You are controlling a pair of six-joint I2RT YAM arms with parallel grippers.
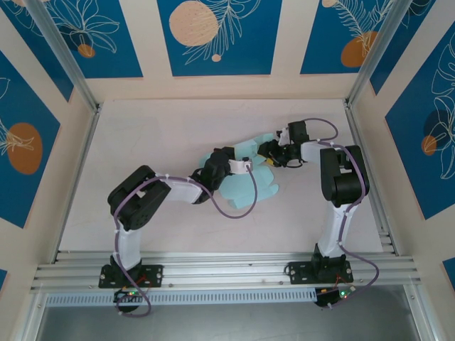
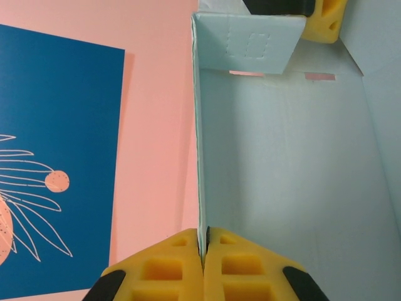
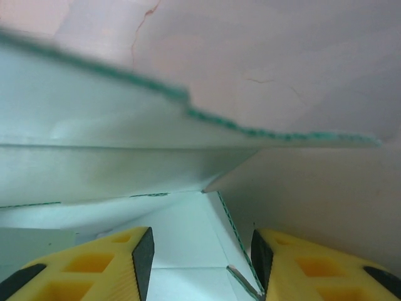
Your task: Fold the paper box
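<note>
- I see the paper box (image 1: 264, 186) (image 2: 288, 163) (image 3: 125, 169) lying partly folded on the table (image 1: 142, 135), just right of its middle and well clear of every edge.
- One side panel stands upright. The left gripper (image 1: 247, 165) (image 2: 205, 251) is pinched tight on that panel's edge, its yellow fingers (image 2: 166, 273) pressed together with the card between them.
- The right gripper (image 1: 272, 155) (image 3: 200, 266) sits at the box's far right corner, fingers (image 3: 106, 266) held narrowly apart over a folded flap.
- The flap's edge runs just beside the right-hand pad. That view is blurred, so it may be touching.
- The two grippers are near each other across the box.
</note>
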